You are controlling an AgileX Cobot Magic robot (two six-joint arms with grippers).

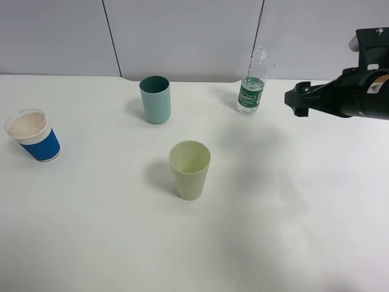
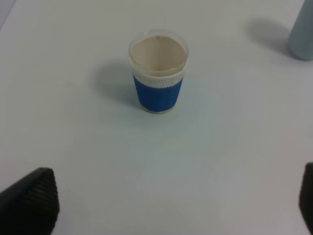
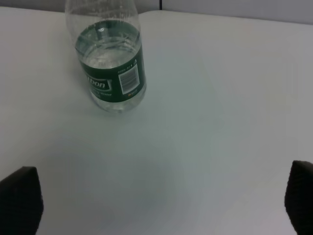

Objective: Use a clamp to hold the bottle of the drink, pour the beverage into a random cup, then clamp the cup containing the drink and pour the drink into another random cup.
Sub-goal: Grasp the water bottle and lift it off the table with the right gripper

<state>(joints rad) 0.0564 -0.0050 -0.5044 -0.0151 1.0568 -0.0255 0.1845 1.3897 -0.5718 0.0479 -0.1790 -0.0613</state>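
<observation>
Right gripper (image 1: 296,100) near bottle (image 1: 251,91), apart

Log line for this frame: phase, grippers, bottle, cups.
phase: pre-grasp | right gripper: open, short of bottle | left gripper: open, facing blue-sleeved cup | teal cup, yellow-green cup: upright

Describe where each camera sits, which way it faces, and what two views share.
Exterior high: mounted high, looking down on the table, teal tumbler, yellow-green tumbler, blue-sleeved cup and bottle; right arm shows.
Left wrist: on the left arm, looking past the open left gripper at the blue-sleeved cup.
Right wrist: on the right arm, looking past the open right gripper at the bottle.
Shared: bottle, exterior and right wrist; blue-sleeved cup, exterior and left wrist.
</observation>
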